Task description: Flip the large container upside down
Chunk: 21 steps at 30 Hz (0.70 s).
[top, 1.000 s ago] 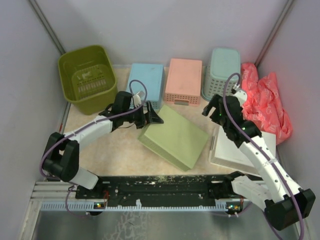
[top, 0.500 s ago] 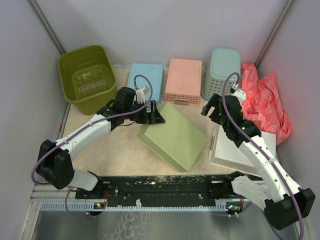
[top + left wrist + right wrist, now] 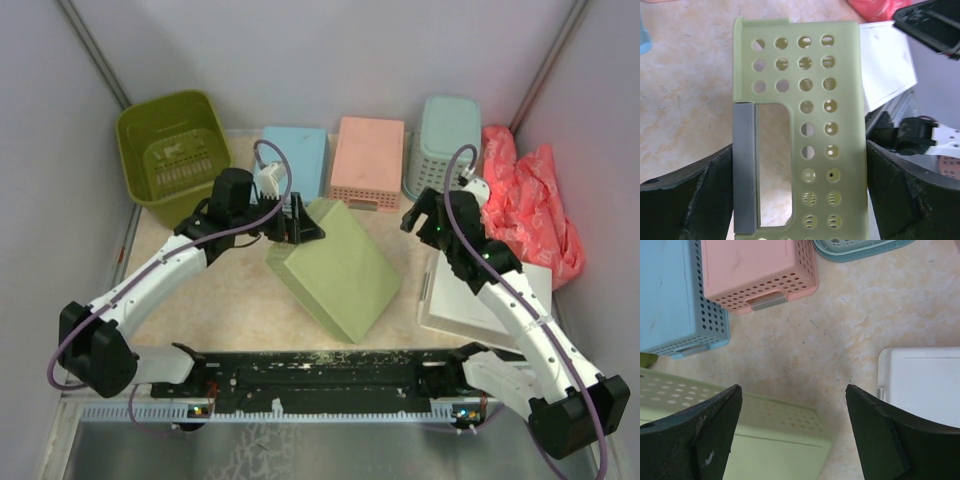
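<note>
The large container (image 3: 175, 155), a deep olive-green tub, stands upright at the back left with its opening up and its slotted bottom showing. Neither gripper touches it. My left gripper (image 3: 300, 220) is to its right and is open around the end wall of the flat pale-green tray (image 3: 340, 270), which is upside down and tipped up on that end. In the left wrist view the tray's perforated wall with its handle cut-out (image 3: 815, 100) fills the gap of my left gripper (image 3: 800, 147). My right gripper (image 3: 425, 215) is open and empty above the table (image 3: 792, 390).
Upside-down blue (image 3: 295, 165) and pink (image 3: 368, 160) baskets and a teal lattice basket (image 3: 445, 140) line the back. A red bag (image 3: 530, 200) lies at the right wall. A white flat box (image 3: 490, 300) lies under the right arm.
My left gripper has moved up with the pale-green tray's end in it, so the tray is tilted more steeply. The right arm has barely moved.
</note>
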Tool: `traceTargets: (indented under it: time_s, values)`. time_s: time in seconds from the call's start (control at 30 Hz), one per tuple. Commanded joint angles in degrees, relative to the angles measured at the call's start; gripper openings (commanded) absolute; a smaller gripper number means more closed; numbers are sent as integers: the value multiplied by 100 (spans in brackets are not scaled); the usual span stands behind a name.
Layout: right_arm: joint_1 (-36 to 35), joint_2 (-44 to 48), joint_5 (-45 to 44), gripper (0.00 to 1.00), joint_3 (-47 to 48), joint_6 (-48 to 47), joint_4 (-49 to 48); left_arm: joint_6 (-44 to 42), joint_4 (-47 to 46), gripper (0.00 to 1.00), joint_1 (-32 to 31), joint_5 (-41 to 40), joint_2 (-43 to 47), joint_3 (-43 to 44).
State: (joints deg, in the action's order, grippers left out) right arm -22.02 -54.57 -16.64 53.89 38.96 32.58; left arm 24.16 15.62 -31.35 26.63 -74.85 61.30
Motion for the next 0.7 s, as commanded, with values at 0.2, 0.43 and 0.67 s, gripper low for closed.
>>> traceTargets:
  time_s: [0.2, 0.43, 0.67]
  values:
    - [-22, 113, 936, 85, 60, -554, -667, 1627, -1827, 100, 842, 1660, 372, -457]
    - [-22, 187, 1027, 85, 13, -669, -656, 902, -714, 100, 1193, 440, 642, -230]
    - [-77, 191, 1604, 85, -68, -882, -910, -258, 722, 100, 1206, -1280, 927, 415]
